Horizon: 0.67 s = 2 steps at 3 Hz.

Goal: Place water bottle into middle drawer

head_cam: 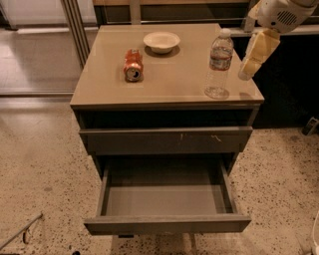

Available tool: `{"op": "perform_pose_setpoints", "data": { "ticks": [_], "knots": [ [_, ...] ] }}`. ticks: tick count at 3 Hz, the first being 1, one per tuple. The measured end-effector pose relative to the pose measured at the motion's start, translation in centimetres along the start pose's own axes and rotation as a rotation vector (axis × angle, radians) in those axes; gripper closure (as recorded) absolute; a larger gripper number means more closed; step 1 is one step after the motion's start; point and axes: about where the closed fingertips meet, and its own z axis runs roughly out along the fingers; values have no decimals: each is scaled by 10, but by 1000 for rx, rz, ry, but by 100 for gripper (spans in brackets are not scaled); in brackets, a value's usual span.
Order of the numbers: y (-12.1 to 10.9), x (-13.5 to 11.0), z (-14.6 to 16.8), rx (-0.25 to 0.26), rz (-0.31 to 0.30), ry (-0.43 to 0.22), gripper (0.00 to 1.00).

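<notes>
nearby, gripper (247,69) beside water bottle (220,64); can (133,64) apart.

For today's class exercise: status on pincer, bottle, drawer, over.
Pincer beside water bottle, not touching. Water bottle upright on cabinet top. Middle drawer open. Can and bowl well aside.

White rounded wrist casing (281,12) with a slotted grille (288,17); pale cream-yellow gripper (247,71) at upper right

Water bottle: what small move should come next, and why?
Probably ease the gripper leftward in the camera view toward the water bottle: it hangs just beside the upright bottle, apparently not touching, and the middle drawer already stands open.
</notes>
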Motion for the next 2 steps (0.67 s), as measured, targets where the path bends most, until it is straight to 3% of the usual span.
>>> {"op": "perform_pose_setpoints", "data": {
  "ticks": [2],
  "knots": [
    [-11, 4, 14, -6, 28, -28, 0]
  ]
}}
